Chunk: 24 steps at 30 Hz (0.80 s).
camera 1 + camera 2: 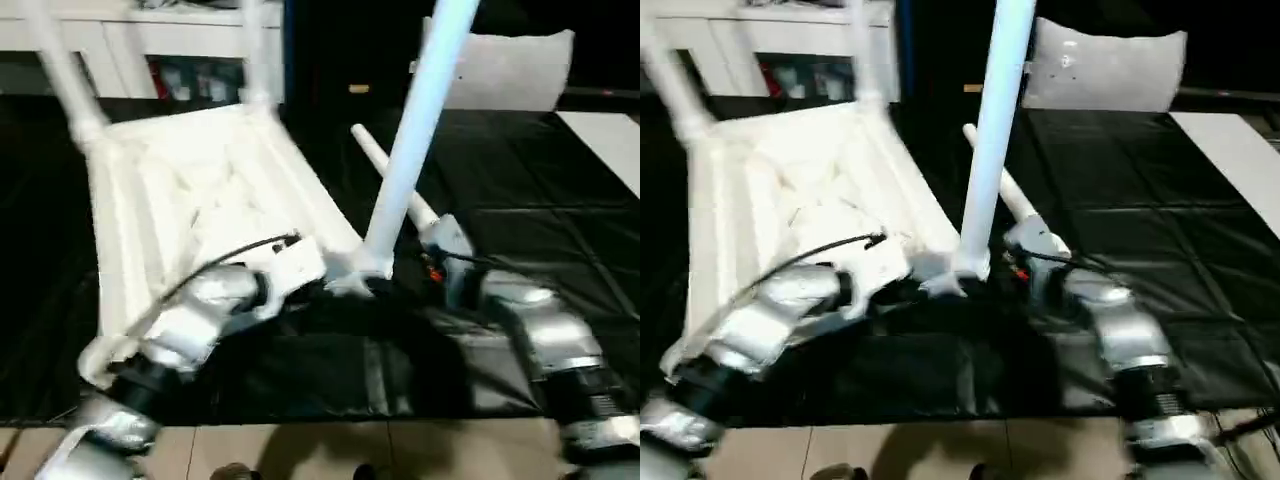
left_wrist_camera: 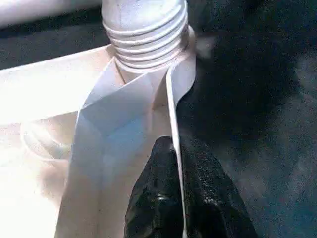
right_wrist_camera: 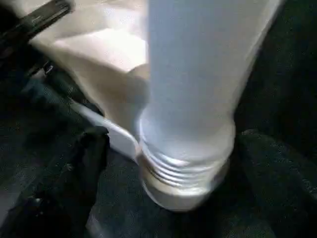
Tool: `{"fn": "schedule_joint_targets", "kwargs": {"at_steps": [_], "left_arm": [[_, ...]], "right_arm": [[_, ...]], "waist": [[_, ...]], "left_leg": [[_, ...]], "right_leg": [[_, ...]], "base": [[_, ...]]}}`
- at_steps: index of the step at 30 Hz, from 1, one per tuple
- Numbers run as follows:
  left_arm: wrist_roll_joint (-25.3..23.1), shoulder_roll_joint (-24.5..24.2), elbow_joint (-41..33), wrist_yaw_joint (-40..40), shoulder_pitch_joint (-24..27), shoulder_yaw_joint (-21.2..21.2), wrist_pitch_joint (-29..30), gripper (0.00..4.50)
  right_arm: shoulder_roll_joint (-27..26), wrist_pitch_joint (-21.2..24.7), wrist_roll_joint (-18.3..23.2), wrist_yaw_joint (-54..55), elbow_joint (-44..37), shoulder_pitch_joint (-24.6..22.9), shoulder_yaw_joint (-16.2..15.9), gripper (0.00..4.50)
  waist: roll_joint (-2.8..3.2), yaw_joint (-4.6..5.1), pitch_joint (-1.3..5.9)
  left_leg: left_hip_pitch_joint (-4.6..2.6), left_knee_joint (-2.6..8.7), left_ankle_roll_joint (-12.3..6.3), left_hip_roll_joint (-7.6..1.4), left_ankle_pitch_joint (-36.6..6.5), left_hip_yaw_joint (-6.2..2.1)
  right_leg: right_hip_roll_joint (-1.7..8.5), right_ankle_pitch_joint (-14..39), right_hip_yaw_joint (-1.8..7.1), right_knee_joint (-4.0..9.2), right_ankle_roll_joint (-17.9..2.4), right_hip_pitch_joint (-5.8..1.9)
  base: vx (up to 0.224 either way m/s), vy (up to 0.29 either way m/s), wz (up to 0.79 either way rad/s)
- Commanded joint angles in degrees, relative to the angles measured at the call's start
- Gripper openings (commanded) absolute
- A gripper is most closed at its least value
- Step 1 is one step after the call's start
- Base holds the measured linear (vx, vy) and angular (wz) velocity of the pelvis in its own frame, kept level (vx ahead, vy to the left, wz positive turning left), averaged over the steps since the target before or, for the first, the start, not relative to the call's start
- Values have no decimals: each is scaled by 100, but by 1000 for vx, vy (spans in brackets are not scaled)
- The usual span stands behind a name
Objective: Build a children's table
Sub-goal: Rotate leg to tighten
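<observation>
Black sheet [image 1: 560, 230] to the right lies free. Near corner is crowded: upright leg [image 1: 415, 140], loose leg [image 1: 395, 180] behind it, table top [image 1: 200, 200] left.

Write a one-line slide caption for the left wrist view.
Left gripper pinches the rim of the upturned white table top just below the threaded leg seated in its corner socket.

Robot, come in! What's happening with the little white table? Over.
Left gripper shut on tabletop's rim. Right gripper open around near-corner leg. Spare leg lying behind.
</observation>
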State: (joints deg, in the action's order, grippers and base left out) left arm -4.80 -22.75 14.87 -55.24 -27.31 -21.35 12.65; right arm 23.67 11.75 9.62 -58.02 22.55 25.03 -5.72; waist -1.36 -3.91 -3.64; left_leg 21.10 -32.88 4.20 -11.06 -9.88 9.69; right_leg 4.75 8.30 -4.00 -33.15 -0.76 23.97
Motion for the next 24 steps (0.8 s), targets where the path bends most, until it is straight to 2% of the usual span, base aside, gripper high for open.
{"fn": "schedule_joint_targets", "kwargs": {"at_steps": [1, 5, 7, 8, 13, 14, 22, 24], "left_arm": [[5, -110, -124, -507, 38, -342, -295, 0], [44, -352, -189, -999, 63, -537, -463, 0], [33, -377, -170, -1073, 50, -572, -525, 0], [24, -379, -151, -1097, 33, -587, -565, 0], [22, -411, -64, -1281, -28, -628, -796, 0], [24, -416, -55, -1306, -36, -635, -818, 0], [18, -453, -7, -1406, -77, -644, -960, 0], [16, -449, 8, -1421, -75, -634, -986, 0]], "right_arm": [[137, -52, 117, -432, -68, 98, -58, 445], [344, -258, -3, -878, 117, 246, -261, 445], [382, -433, -69, -1005, 185, 286, -347, 445], [402, -503, -74, -1134, 195, 296, -404, 445], [421, -580, -10, -1619, 213, 335, -557, 445], [416, -571, -5, -1644, 231, 346, -565, 419], [324, -734, -31, -1735, 555, 464, -631, 362], [304, -730, -14, -1771, 577, 470, -618, 328]], "waist": [[1, -10, 365], [-9, -65, 355], [-1, -102, 347], [-21, -107, 345], [-37, -119, 361], [-47, -122, 372], [-47, -135, 386], [-43, -137, 391]], "left_leg": [[-54, 352, -414, -180, -1333, 2], [-74, 370, -317, -195, -1491, -3], [-101, 370, -283, -204, -1509, 12], [-104, 368, -278, -207, -1526, 15], [-61, 375, -304, -204, -1407, -4], [-65, 363, -322, -200, -1376, 3], [-62, 351, -314, -202, -1286, 9], [-66, 352, -325, -204, -1250, 7]], "right_leg": [[296, 1608, 223, 348, -1136, -322], [311, 1905, 224, 359, -1099, -307], [303, 1864, 239, 361, -1104, -279], [306, 1873, 240, 364, -1108, -275], [311, 1789, 230, 330, -1092, -319], [313, 1747, 230, 326, -1110, -321], [321, 1730, 229, 310, -1149, -328], [313, 1639, 225, 300, -1168, -327]], "base": [[0, 0, 0], [0, 0, 0], [0, 0, 0], [0, 0, 0], [0, 0, 0], [0, 0, 0], [0, 0, 0], [0, 0, 0]]}}
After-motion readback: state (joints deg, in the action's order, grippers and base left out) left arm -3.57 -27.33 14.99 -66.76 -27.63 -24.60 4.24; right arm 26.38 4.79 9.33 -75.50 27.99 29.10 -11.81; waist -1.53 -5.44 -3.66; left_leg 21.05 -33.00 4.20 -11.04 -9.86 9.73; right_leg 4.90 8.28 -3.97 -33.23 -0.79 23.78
